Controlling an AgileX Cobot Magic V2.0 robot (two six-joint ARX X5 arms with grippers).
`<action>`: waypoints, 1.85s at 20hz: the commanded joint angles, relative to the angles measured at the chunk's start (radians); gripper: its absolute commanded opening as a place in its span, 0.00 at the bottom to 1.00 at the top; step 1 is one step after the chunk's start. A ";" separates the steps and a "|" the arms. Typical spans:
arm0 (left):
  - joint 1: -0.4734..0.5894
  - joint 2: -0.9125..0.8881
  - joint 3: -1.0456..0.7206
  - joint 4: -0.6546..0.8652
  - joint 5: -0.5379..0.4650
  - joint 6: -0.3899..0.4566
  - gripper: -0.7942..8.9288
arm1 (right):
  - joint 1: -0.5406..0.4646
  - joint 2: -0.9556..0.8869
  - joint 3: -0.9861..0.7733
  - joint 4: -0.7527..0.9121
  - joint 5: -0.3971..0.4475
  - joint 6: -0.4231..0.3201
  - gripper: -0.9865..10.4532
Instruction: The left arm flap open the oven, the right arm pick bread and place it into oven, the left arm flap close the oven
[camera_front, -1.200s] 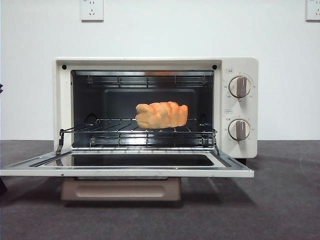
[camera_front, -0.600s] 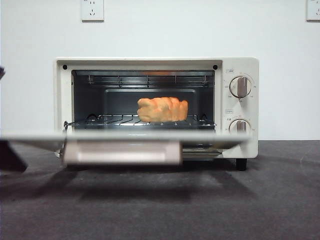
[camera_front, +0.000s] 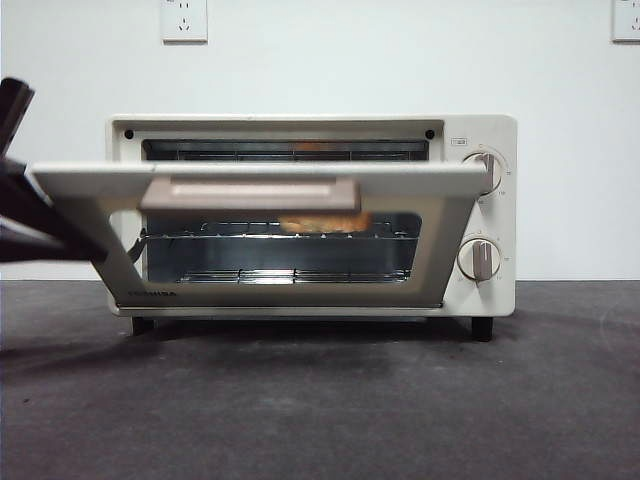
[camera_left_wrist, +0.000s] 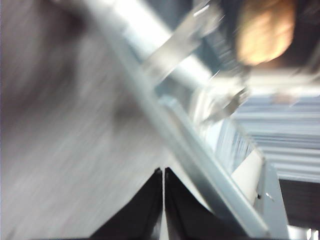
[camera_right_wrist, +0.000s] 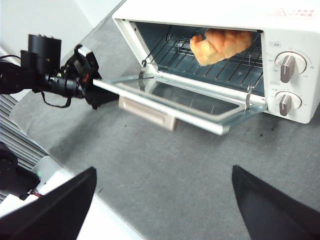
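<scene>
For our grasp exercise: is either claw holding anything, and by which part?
Nothing is held. The shut left claw only presses under the cream-white toaster oven's glass door at its side edge; the open right claw is empty.

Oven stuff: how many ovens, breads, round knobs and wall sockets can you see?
Oven: 1
Bread: 1
Round knobs: 2
Wall sockets: 2
Total: 6

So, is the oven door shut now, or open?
Partly open. In the front view the door leans out from the oven, top edge away from the frame. The left tool is under its corner.
</scene>
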 joint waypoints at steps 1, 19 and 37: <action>-0.003 0.002 0.020 0.147 0.002 -0.160 0.09 | 0.006 0.003 0.017 0.011 0.018 0.010 0.46; -0.003 -0.001 0.163 0.321 -0.050 -0.346 0.09 | 0.006 0.003 0.017 0.015 0.029 0.010 0.46; -0.003 -0.313 0.184 0.258 0.057 -0.278 0.09 | 0.006 0.003 0.017 0.115 0.030 -0.034 0.46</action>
